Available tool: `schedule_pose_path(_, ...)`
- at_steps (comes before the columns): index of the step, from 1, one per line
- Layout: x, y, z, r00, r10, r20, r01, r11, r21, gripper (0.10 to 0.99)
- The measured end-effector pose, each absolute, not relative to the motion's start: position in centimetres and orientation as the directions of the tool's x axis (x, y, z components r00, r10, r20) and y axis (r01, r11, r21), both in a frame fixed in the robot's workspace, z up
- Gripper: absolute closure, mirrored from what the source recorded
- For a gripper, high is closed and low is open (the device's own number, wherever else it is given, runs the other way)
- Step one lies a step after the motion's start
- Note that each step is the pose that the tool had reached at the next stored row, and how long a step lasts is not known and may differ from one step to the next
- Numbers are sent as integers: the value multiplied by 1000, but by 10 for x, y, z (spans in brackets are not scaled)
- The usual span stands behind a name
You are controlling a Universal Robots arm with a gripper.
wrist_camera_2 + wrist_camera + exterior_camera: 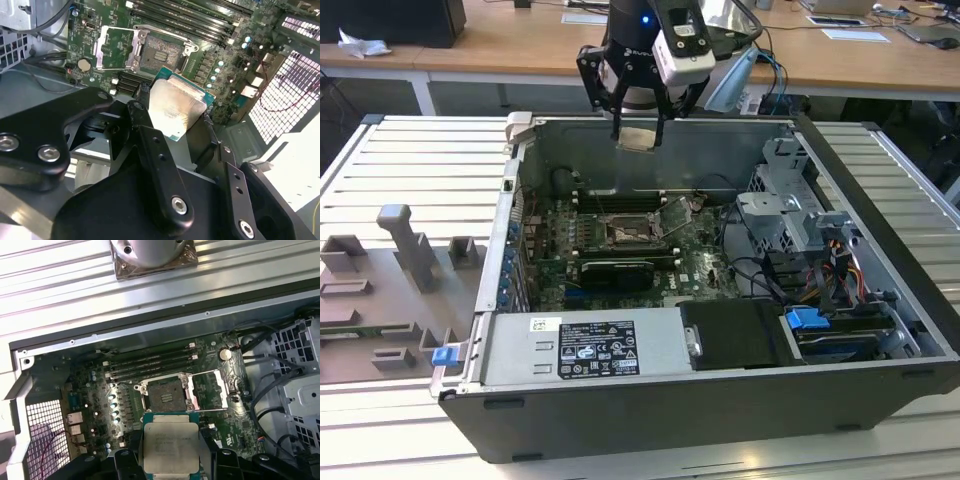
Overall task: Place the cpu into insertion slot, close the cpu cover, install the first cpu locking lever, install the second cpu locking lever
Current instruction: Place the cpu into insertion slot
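Plainly aloft: closed part-way on the small flat square chip with the pale silver-grey metal top, the cpu [638,137], with the black two-fingered gripper [638,142] pinching two opposite edges. Judged a deliberate hold, sparing the metal top and the underside any touch from the fingers [150,135] and leaving the chip's outline free for lining up. Hangs high over the open black-and-grey computer case [720,140], toward the wall farthest from the exterior camera, well above the green circuit board [700,265]. Not yet down at the square black insertion slot [625,233] with its dark pin-field centre; well apart from it, with no chip seated there. Just beside the socket, toward the exterior view's right, the thin silvery square cpu cover [677,212], swung open on its hinge, presumably to leave the pin field unbarred.

From the exterior view: the height of the gripper above the case, and the grey slatted metal table [400,150] under the case. From the first wrist view: the chip's top face nearly square-on, with the bare socket [167,395] just beyond and the cover [211,390] lying open next to it. From the second wrist view: the chip [175,107] at a slant, a finger along each side, and the long narrow black memory slots [190,20] past the socket.
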State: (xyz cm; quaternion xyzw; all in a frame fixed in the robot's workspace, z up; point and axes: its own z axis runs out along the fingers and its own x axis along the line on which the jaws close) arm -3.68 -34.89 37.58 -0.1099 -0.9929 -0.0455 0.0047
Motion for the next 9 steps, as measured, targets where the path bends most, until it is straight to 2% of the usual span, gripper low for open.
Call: schedule_pose_path(9, -37, -349, 376, -955, 298, 19, 298, 950, 89, 549)
